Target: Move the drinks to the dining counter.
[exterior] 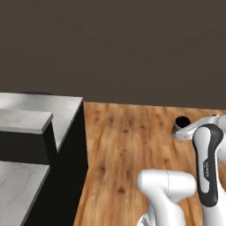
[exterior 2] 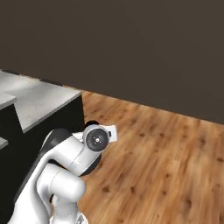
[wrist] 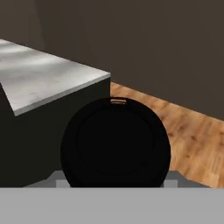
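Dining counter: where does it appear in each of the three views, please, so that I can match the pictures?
Left base view: the dining counter is at the left edge, from mid-height down to the bottom.
Right base view: it is at the left edge, at mid-height.
Hand view: it is at the upper left, behind the black lid of the paper cup.
Shared landmark: the wooden floor, which meets the counter's dark side.

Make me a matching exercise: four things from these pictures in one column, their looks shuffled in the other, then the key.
Things:
1. cup
2. floor
3. counter
4. wall

Looks:
a. brown wood planks
b. grey-white marbled top
c. black lid
d. plain dark grey-brown

Pairs: 1-c, 2-a, 3-b, 4-d
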Motion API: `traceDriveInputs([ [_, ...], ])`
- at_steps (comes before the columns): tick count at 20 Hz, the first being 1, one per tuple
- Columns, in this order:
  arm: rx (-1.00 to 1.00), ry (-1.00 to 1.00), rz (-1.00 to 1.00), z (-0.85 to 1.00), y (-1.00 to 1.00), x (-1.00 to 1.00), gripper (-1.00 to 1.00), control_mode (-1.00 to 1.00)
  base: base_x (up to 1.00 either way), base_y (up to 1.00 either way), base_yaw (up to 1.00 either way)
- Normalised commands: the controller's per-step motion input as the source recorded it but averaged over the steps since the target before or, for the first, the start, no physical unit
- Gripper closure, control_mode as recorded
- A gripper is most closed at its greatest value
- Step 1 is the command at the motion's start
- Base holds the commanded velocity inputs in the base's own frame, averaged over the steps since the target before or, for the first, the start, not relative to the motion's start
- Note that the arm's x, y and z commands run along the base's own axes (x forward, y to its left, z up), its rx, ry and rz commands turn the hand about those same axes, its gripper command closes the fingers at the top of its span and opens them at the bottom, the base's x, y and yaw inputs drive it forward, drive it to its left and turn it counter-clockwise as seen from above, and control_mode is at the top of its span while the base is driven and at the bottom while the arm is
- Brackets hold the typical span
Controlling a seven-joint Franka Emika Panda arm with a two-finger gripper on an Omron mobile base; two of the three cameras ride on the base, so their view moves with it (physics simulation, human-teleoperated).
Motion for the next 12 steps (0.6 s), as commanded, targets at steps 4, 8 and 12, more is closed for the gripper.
traceDriveInputs([
  [4,0.00,0.00,0.00,0.00,0.00,0.00,1.00,1.00,0.17,0.06,0.54],
  [8,0.00,0.00,0.00,0.00,0.00,0.00,1.00,1.00,0.51,0.00,0.55],
  [12,0.00,0.00,0.00,0.00,0.00,0.00,1.00,1.00,0.96,0.00,0.47],
])
